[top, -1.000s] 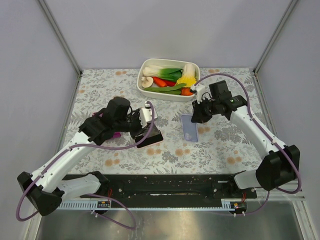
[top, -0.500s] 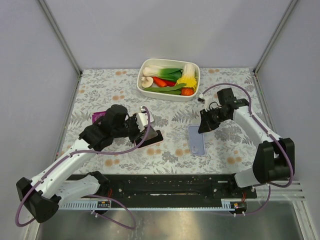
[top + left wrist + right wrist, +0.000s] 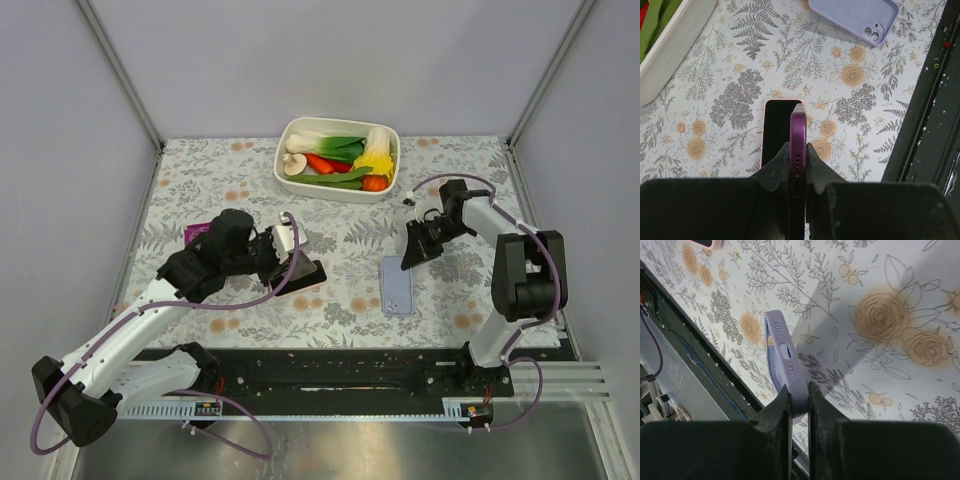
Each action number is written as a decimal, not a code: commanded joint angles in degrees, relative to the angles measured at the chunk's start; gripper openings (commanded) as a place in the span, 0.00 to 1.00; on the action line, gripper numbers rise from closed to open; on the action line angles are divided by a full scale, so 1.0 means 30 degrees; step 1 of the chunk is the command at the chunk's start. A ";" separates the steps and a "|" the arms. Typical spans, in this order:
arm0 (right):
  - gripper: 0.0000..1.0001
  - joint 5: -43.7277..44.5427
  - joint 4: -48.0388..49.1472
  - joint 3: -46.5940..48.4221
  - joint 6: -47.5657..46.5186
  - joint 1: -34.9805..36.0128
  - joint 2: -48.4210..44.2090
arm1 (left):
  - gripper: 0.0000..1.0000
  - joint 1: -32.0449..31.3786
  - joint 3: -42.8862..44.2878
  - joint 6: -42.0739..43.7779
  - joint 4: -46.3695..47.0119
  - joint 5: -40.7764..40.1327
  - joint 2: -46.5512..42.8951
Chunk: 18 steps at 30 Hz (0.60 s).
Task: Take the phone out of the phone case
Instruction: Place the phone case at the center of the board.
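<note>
My left tool (image 3: 798, 151) pinches the phone (image 3: 798, 131) edge-on over the counter (image 3: 190, 180), left of centre | my right tool (image 3: 799, 390) pinches the case (image 3: 783, 347), carried nearer the near edge this past second | apart: task looks done.

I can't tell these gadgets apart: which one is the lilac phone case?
From the white dish of vegetables at the far edge of the table, come nearer and right. The lilac phone case lies there, pinched by the right claw; the dark slab on its left is pink-rimmed.

The right tool (image 3: 799, 388) pinches the lavender case (image 3: 782, 346).
</note>
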 commanded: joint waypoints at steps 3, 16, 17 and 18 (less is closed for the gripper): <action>0.05 -0.0035 0.0015 0.1670 0.0129 -0.0697 0.1106 | 0.00 0.0098 0.0714 0.0021 0.1258 0.0948 -0.0390; 0.29 0.2486 0.0485 0.3194 0.1624 -0.1021 0.2952 | 0.00 0.0068 0.1475 -0.0155 0.0612 0.2150 -0.0331; 0.32 0.2544 0.0514 0.3282 0.1741 -0.1020 0.3098 | 0.00 0.0039 0.1476 -0.0184 0.0583 0.2238 -0.0360; 0.33 0.2661 0.0486 0.3370 0.1771 -0.1049 0.3187 | 0.00 0.0039 0.1476 -0.0185 0.0583 0.2296 -0.0360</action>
